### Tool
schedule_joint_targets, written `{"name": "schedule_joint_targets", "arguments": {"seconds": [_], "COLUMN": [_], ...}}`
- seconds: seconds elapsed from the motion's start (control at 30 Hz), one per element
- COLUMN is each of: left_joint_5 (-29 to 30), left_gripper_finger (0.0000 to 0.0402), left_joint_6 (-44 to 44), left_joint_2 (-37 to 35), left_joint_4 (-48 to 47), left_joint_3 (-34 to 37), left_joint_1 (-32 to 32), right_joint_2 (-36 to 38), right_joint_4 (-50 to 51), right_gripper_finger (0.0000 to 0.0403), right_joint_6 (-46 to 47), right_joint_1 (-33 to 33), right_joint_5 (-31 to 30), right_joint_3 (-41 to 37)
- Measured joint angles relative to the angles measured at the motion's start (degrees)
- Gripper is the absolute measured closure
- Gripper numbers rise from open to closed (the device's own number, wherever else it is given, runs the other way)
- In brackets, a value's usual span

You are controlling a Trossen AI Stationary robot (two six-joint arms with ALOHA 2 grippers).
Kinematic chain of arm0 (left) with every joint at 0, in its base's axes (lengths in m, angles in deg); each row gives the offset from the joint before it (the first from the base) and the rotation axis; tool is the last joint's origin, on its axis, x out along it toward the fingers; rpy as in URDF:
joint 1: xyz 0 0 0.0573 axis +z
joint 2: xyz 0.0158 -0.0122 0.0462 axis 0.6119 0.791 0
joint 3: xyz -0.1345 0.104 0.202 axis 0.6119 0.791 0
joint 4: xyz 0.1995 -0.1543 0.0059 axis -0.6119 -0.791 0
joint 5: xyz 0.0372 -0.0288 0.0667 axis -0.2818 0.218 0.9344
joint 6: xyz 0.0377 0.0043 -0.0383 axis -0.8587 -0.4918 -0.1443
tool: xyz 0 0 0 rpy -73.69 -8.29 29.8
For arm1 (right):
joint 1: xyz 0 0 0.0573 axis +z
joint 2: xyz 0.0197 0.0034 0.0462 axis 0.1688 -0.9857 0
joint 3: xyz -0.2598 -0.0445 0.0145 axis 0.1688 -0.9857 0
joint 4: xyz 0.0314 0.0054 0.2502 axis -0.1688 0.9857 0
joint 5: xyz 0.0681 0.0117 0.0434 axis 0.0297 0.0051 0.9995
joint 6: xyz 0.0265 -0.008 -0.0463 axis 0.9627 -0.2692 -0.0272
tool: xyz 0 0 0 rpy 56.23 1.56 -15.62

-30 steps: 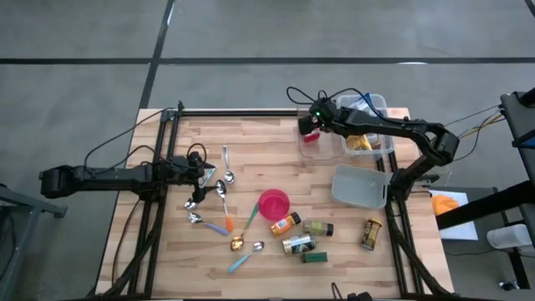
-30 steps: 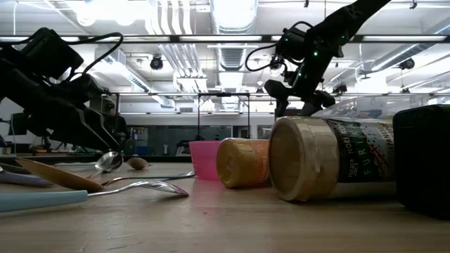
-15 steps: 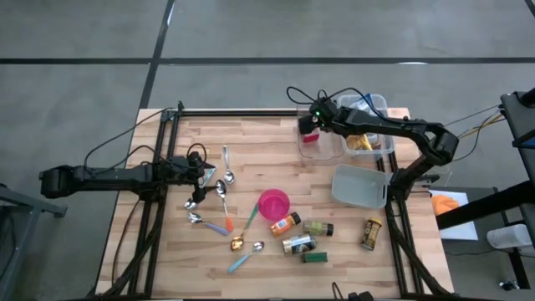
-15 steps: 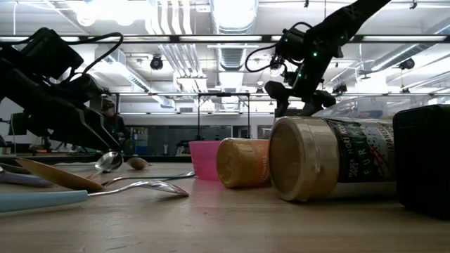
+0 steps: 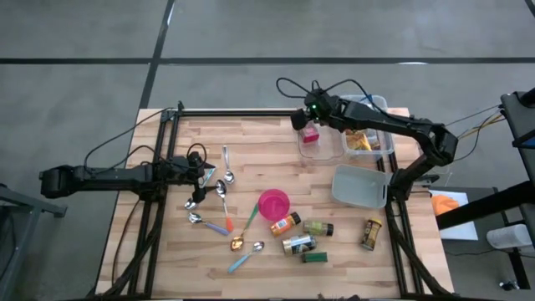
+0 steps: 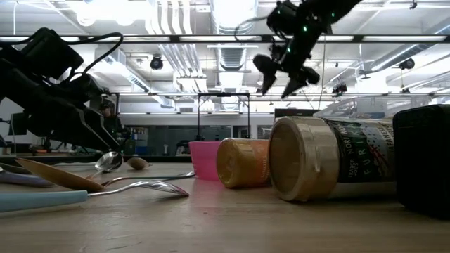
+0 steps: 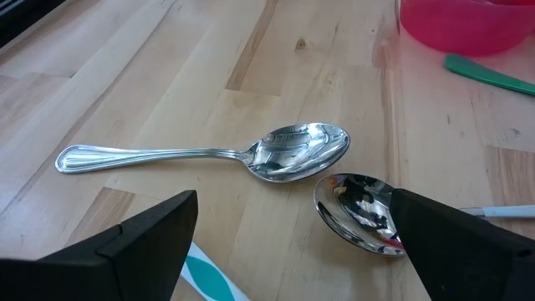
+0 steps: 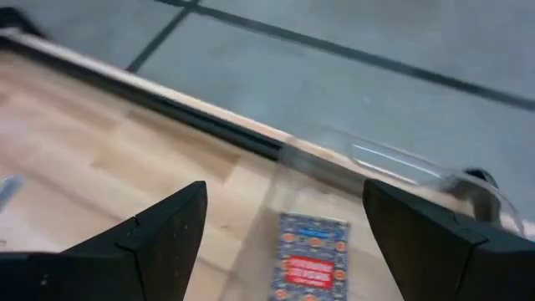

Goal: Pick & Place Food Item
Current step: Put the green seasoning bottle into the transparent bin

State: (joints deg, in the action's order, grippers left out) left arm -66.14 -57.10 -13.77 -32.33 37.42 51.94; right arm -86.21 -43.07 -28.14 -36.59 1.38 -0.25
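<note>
The food item, a small packet with a red and blue label (image 8: 311,266), lies flat on the floor of a clear tub (image 5: 319,144) at the table's far side; from above it looks pink (image 5: 311,134). My right gripper (image 5: 298,122) hangs open above the tub's far left corner, slanting down, with nothing between its fingers (image 8: 284,194). It also shows high up in the low view (image 6: 278,74). My left gripper (image 5: 201,171) rests open at the table's left, over two steel spoons (image 7: 284,155).
A second clear tub (image 5: 368,138) with yellow food stands right of the first, and a clear lid (image 5: 359,186) lies nearer. Mid-table are a pink cup (image 5: 273,203), several small jars (image 5: 298,244) lying on their sides and scattered spoons (image 5: 224,196).
My right gripper has risen from the clear tub and drifted a little toward the table's far left, rolling slightly, with its fingers staying apart. The packet stays in the tub and now shows clear of the gripper.
</note>
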Motion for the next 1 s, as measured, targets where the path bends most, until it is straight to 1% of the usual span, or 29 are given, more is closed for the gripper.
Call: {"name": "schedule_joint_targets", "arguments": {"seconds": [0.2,0.27,0.37,0.47,0.6,0.67,0.83,1.0], "left_joint_5": [0.0,0.0,0.0,0.0,0.0,0.0,0.0,0.0], "left_gripper_finger": [0.0005,0.0005,0.0005,0.0005,0.0005,0.0005,0.0005,0.0005], "left_joint_6": [0.0,0.0,0.0,0.0,0.0,0.0,0.0,0.0], "left_joint_2": [0.0,0.0,0.0,0.0,0.0,0.0,0.0,0.0], "left_joint_4": [0.0,0.0,0.0,0.0,0.0,0.0,0.0,0.0], "left_joint_3": [0.0,0.0,0.0,0.0,0.0,0.0,0.0,0.0], "left_joint_1": [0.0,0.0,0.0,0.0,0.0,0.0,0.0,0.0], "right_joint_2": [0.0,0.1,0.1,0.1,0.1,0.1,0.1,0.2], "right_joint_4": [2.6,2.5,2.2,2.8,9.5,14.2,24.4,30.1], "right_gripper_finger": [0.0085,0.0085,0.0084,0.0084,0.0084,0.0084,0.0084,0.0084], "right_joint_6": [-8.4,-11.0,-11.8,-12.0,-12.0,-10.3,0.7,9.9], "right_joint_1": [8.3,11.6,17.0,22.3,29.0,32.1,38.4,44.0], "right_joint_5": [-0.1,-1.5,-6.1,-8.6,-10.0,-10.5,-10.5,-6.3], "right_joint_3": [5.0,6.0,6.6,6.5,6.4,6.3,6.4,5.6]}}
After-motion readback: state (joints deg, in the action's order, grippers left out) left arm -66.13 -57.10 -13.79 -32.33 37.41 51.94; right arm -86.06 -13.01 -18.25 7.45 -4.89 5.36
